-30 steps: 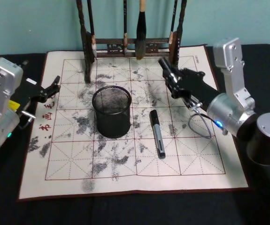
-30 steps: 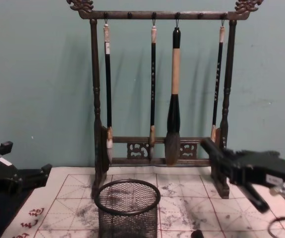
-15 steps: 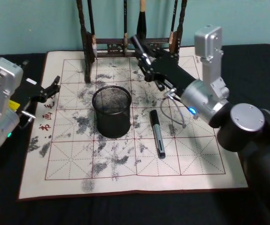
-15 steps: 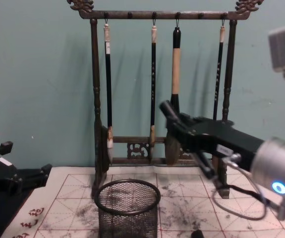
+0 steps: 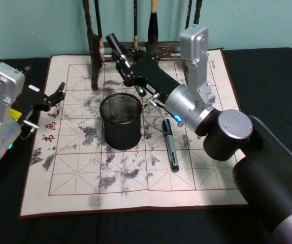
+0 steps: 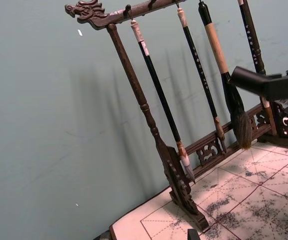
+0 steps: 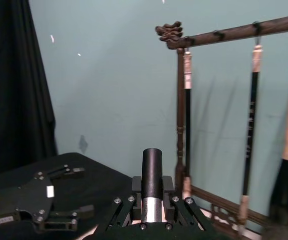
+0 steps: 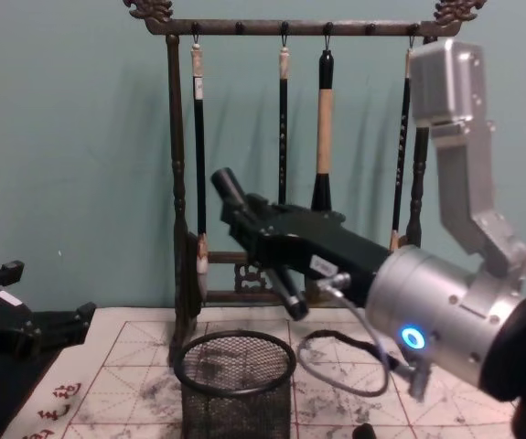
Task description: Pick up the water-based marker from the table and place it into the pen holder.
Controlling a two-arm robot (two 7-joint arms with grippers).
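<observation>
Right gripper (image 8: 249, 218) pinches a stiff, light, probably slick black-and-silver marker (image 8: 227, 182) by its barrel above the round black wire-mesh pen holder (image 8: 235, 395); left gripper (image 5: 57, 95) parked at the table's left, jaws spread

Pen holder (image 5: 121, 127) on mat (image 5: 74, 168), rack (image 5: 92, 51) behind, pen (image 5: 169, 145) rightward, marker (image 8: 228, 186) seemingly above

Head cam: high, angled down over the desk (image 5: 135, 229). Chest cam: low, level, close to brush rack (image 8: 235, 27). Both wrist cams face the rack and teal wall (image 6: 43, 125). All four share the rack.
</observation>
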